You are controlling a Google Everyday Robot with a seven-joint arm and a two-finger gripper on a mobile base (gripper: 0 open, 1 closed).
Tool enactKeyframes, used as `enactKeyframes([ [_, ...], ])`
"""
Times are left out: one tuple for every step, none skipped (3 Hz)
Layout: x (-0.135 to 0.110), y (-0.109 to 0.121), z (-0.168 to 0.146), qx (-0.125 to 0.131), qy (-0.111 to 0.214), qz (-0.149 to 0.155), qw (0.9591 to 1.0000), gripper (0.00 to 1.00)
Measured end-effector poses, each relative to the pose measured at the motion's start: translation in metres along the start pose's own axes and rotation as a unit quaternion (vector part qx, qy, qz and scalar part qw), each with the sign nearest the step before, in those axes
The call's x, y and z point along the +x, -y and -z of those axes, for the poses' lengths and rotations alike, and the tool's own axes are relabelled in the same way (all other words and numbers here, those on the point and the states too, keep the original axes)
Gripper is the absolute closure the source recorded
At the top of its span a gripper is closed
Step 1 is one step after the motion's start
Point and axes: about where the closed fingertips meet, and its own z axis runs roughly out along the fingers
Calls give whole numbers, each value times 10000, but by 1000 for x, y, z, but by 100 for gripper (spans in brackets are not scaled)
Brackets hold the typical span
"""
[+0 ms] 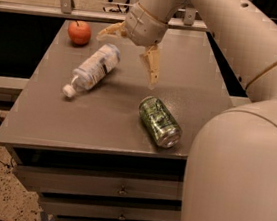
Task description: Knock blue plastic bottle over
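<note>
The blue plastic bottle lies on its side on the grey table, white cap pointing to the front left. My gripper hangs over the table's back middle, just right of the bottle and apart from it. Its fingers are spread wide open and hold nothing. One finger points left above the bottle's base, the other points down toward the table.
A green drink can lies on its side at the table's front right. A red apple sits at the back left corner. My large white arm fills the right side. Drawers sit under the table front.
</note>
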Motion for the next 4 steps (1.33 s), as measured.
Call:
enactKeyframes([
  [1, 0, 1, 59, 88, -122, 9999, 0],
  [16, -5, 11, 275, 247, -553, 9978, 0],
  [41, -18, 22, 540, 356, -1153, 9912, 0],
  [65, -36, 33, 733, 363, -1707, 9819, 0],
])
